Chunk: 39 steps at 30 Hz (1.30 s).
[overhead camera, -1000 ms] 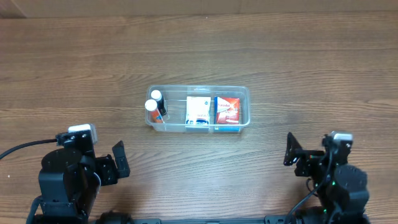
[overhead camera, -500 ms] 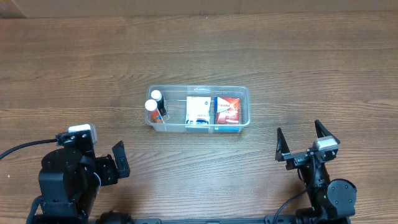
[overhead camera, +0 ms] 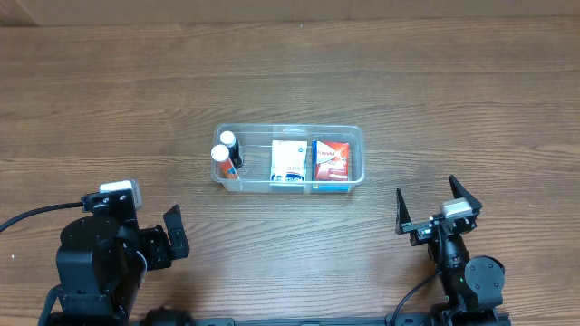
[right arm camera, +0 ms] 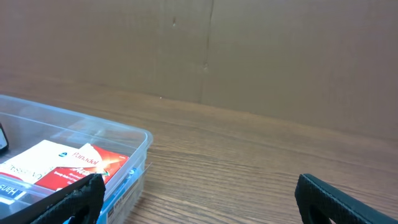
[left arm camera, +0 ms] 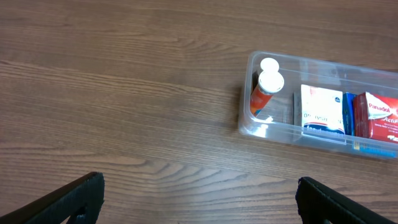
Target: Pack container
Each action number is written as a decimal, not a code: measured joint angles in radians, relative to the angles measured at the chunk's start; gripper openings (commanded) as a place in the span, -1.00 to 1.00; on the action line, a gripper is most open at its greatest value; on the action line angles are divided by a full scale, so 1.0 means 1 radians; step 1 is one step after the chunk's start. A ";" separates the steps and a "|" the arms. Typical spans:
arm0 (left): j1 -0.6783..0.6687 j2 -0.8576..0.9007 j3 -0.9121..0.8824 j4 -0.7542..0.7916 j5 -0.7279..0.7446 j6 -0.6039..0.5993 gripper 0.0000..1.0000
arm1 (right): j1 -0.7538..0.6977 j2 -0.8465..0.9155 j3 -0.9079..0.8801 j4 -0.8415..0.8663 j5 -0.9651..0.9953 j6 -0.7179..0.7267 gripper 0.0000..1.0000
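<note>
The container (overhead camera: 290,129) sits in the middle of the table (overhead camera: 453,81). It is well away from both of my arms, which are low at the near edge. I can see right through its clear walls. Two little bottles (overhead camera: 220,153) with white caps stand up at its left end. A white box (overhead camera: 289,160) lies in the middle, and a red box (overhead camera: 332,159) lies just beside it at the right end. All of them are inside the rim.

The left gripper (left arm camera: 200,186) is open wide and holds nothing. Its two black fingers poke in at the bottom corners of the left wrist view, with only bare wood between them. The right gripper (overhead camera: 430,206) is open wide too, and it is empty. It is off to the right of the container and touches nothing.

I see no loose thing lying on the wood in any view. So I think the packing is done, or very close to done. I see no lid, so I cannot tell if one is needed.

For the next move, I think I should keep both arms back and not bump the container. If more things do turn up, I should put them in the free space and not on top of the bottles.
</note>
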 measured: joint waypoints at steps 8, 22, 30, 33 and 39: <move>0.000 0.000 0.000 0.000 0.000 0.000 1.00 | 0.000 0.000 0.000 0.001 0.000 -0.003 1.00; 0.000 0.000 0.000 0.000 0.000 0.000 1.00 | 0.000 0.000 0.000 0.000 0.001 -0.004 1.00; 0.000 0.000 0.000 0.000 0.000 0.000 1.00 | 0.000 0.000 0.000 0.000 0.001 -0.004 1.00; 0.000 0.000 0.000 0.000 0.000 0.000 1.00 | 0.000 0.000 0.000 0.000 0.000 -0.004 1.00; 0.000 -0.005 -0.005 -0.038 0.000 0.000 1.00 | 0.000 0.000 0.000 0.000 0.001 -0.004 1.00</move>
